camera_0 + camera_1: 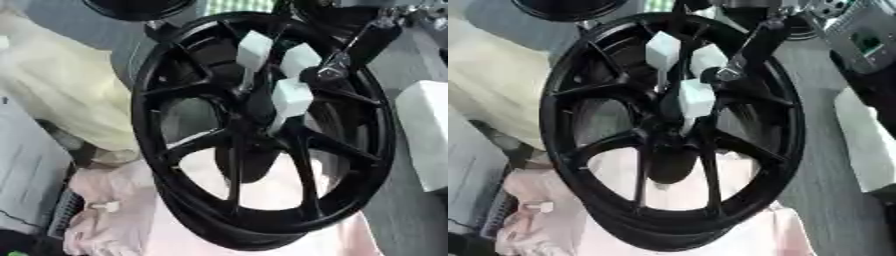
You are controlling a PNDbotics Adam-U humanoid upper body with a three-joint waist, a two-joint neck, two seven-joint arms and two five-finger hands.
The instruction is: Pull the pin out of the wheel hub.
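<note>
A black spoked wheel hub (262, 200) fills the middle of both views. My right hand (291, 95) reaches in from the upper right over the spokes, and white pin heads stand at the hub's centre. Below the lowest head a slim pale pin (684, 122) runs down into the dark centre boss (671, 150). No fingers are curled onto the pin's top end. My left hand shows in neither view.
Pink cloth (114, 200) lies under the wheel and cream cloth (61, 85) to its left. A white box (424, 135) stands close to the rim on the right. Another dark round object (140, 7) sits at the top, and a grey device (864, 40) at the upper right.
</note>
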